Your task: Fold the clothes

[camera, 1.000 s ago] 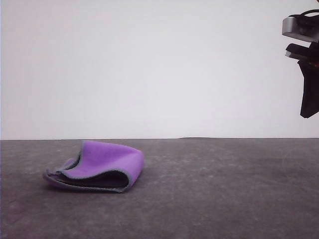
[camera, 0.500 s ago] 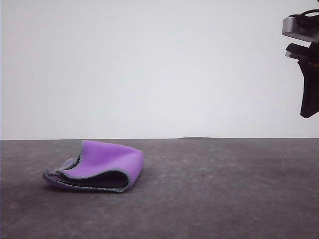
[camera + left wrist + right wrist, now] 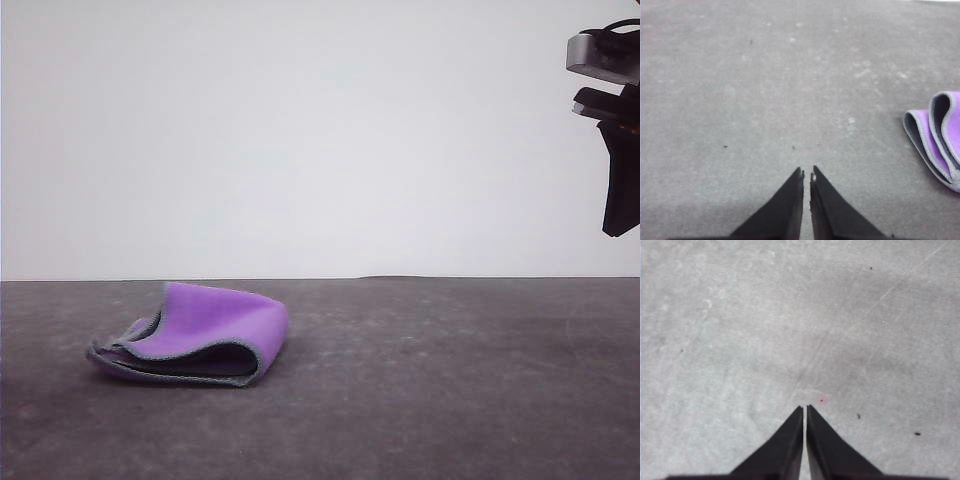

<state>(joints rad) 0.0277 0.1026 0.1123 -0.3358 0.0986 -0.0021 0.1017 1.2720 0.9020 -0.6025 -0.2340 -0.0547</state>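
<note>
Only my left gripper has shifted since a second ago: my right gripper (image 3: 620, 215) is still hanging high at three o'clock, fingers pressed together, empty. My left gripper (image 3: 806, 175) is also closed on nothing, hovering over the grey table (image 3: 450, 380). The cloth (image 3: 195, 345) is lying folded over at eight o'clock, its long axis running nine to three. I'm judging my left arm nearer to it.

Dark grey table (image 3: 450, 400) w/ folded purple cloth (image 3: 215, 325) lying left-centre, loosely doubled.
</note>
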